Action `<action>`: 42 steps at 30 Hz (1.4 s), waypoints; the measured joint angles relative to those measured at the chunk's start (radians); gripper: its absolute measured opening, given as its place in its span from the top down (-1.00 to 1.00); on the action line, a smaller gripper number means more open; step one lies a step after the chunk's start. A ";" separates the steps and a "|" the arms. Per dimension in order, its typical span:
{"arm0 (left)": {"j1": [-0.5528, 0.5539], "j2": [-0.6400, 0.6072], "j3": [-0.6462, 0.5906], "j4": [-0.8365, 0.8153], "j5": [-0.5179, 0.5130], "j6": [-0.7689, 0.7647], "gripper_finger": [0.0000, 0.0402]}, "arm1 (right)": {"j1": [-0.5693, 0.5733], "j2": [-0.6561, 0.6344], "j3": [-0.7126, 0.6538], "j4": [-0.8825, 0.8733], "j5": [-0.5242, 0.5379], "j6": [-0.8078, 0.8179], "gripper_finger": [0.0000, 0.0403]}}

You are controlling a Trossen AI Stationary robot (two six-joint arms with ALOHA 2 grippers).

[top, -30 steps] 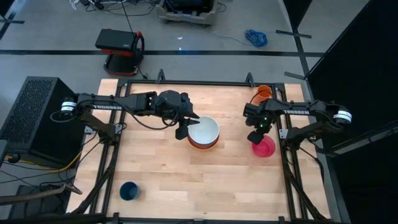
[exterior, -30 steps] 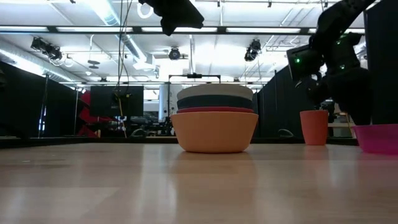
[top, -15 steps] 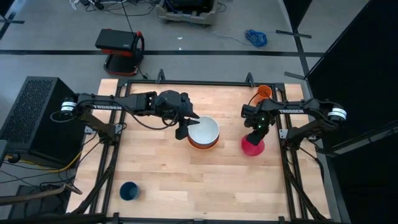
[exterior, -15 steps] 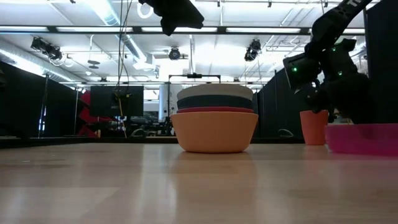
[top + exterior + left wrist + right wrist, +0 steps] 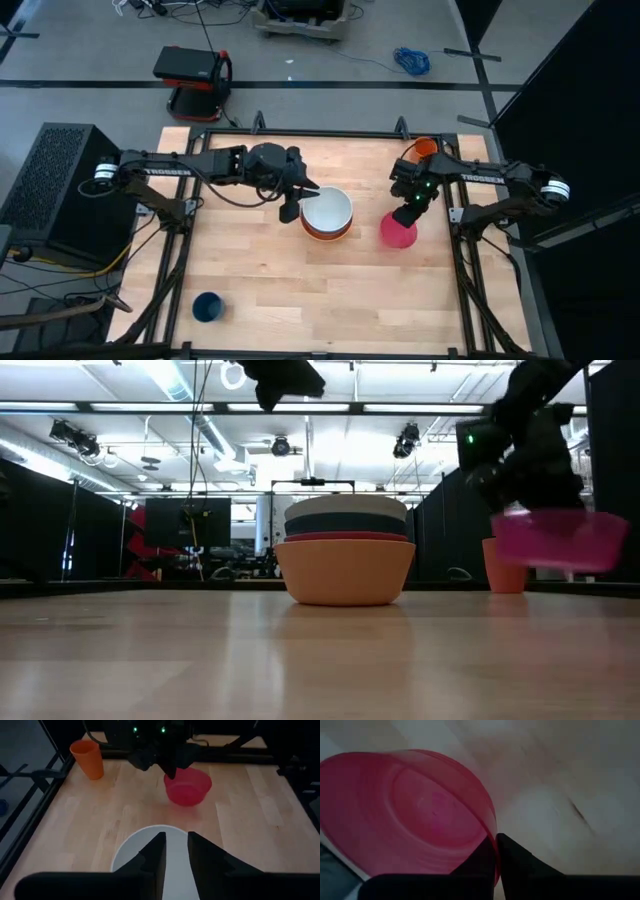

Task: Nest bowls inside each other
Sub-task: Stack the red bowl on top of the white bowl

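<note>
A stack of bowls [image 5: 345, 555] stands at the table's middle: orange at the bottom, then red, then a dark teal one, with the white bowl [image 5: 327, 210] on top. My left gripper [image 5: 292, 207] hovers above the stack's left rim, narrowly open and with nothing in it. The pink bowl [image 5: 397, 230] hangs right of the stack, mouth up, with my right gripper [image 5: 408, 212] shut on it. My right gripper pinches the pink bowl's rim [image 5: 490, 832] on its far right side, one finger inside the bowl and one outside. The fingers come from above, pointing steeply down. The bowl [image 5: 555, 540] is lifted clear of the table, mouth up.
An orange cup [image 5: 425, 148] stands upright at the far right corner, behind the right arm. A dark blue cup [image 5: 208, 307] stands near the front left. Black frame rails [image 5: 300, 133] border the wooden table.
The pink bowl first slid along the table toward the stack, then rose clear of the table in my right gripper. That gripper has moved up and toward the table's left.
</note>
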 joint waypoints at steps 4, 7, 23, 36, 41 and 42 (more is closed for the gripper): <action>0.000 -0.030 0.000 0.000 -0.016 0.010 0.72 | -0.007 -0.046 0.049 0.003 -0.016 0.018 1.00; 0.000 -0.081 0.000 0.000 -0.057 0.032 0.75 | -0.017 -0.085 0.110 0.054 -0.017 0.042 1.00; 0.000 -0.231 0.000 -0.087 -0.178 0.077 0.84 | 0.002 -0.009 0.223 0.663 -0.136 0.260 1.00; 0.000 -0.262 0.000 -0.152 -0.193 0.076 0.88 | 0.044 0.200 0.371 0.605 -0.135 0.214 1.00; 0.000 -0.262 0.000 -0.183 -0.194 0.075 0.88 | 0.058 0.309 0.529 0.365 -0.081 0.087 1.00; 0.000 -0.262 0.000 -0.188 -0.194 0.075 0.88 | 0.059 0.326 0.554 0.320 -0.067 0.063 1.00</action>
